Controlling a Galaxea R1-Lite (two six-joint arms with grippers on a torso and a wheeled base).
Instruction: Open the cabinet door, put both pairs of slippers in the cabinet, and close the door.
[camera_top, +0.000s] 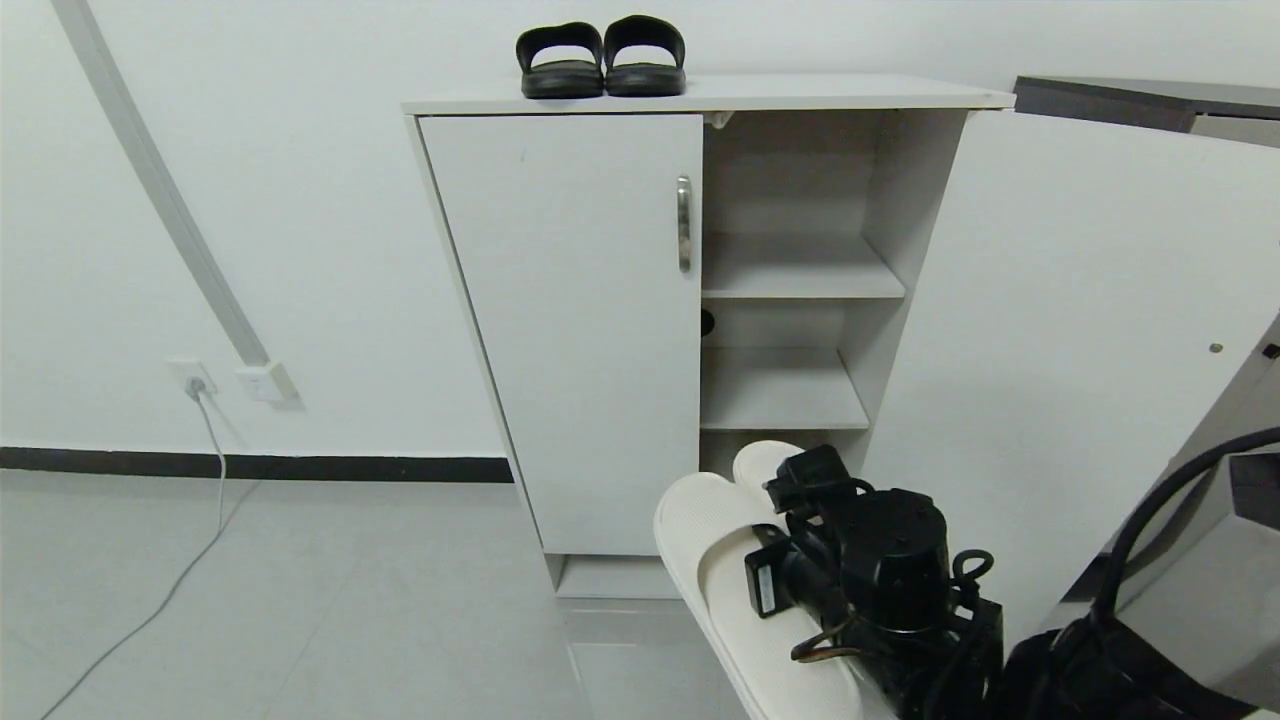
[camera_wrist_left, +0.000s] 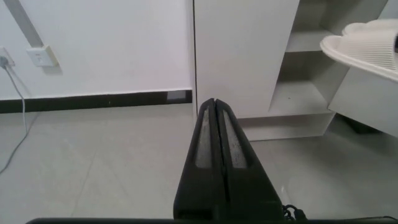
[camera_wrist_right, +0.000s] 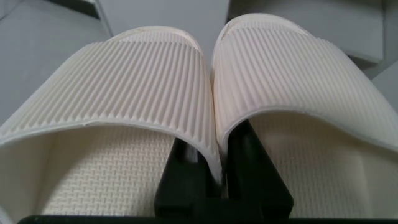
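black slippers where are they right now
In the head view, the black slippers sit side by side on the cabinet top, above the closed left door, far above the white slippers held by the right pincer.

A white cabinet (camera_top: 560, 330) stands on a grey tiled floor (camera_top: 350, 600). On its flat top (camera_top: 800, 93), at twelve o'clock, a pair of black slippers (camera_top: 601, 60) sits side by side. Inside its open right half, two shelves (camera_top: 790, 275) sit just toward three o'clock of centre.
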